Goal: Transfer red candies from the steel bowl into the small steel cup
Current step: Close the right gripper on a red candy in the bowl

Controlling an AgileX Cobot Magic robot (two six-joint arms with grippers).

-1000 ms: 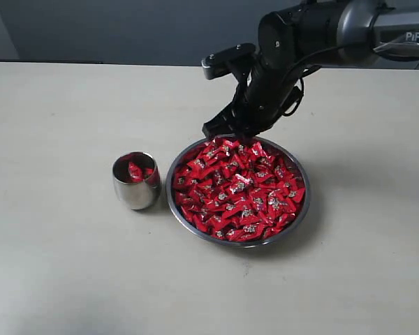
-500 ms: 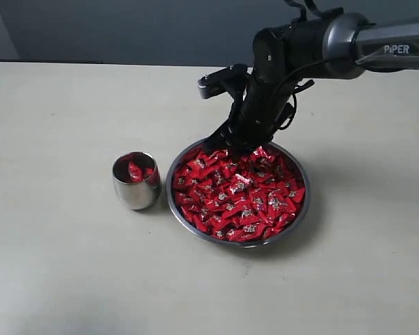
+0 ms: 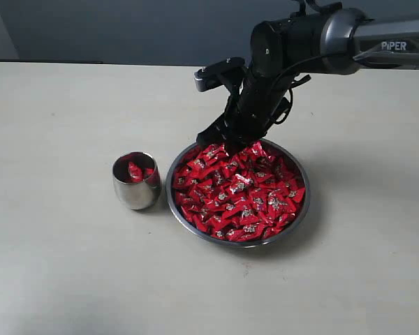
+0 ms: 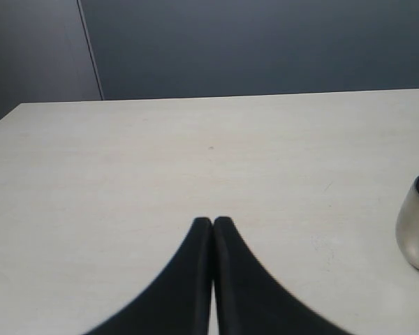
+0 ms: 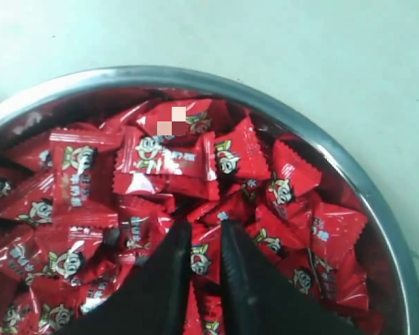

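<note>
Steel, wide and shallow, the round bowl (image 3: 304, 174) sits on the pale tabletop (image 3: 70, 265) heaped with red candies (image 3: 237, 192) in shiny wrappers. The small rounded steel cup (image 3: 135, 190) just beside it holds a few. The right hand (image 3: 218, 136) hangs over the bowl's far rim.

From the left wrist, the left hand (image 4: 212, 223) is pressed together, the cup (image 4: 417, 234) near.

From the right wrist, the right hand (image 5: 204, 227) stands narrow over the candies (image 5: 160, 157). Whether it grips one I cannot tell.

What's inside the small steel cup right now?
A few red candies show near the rim of the small steel cup. Its wall hides how deep the pile goes.
</note>
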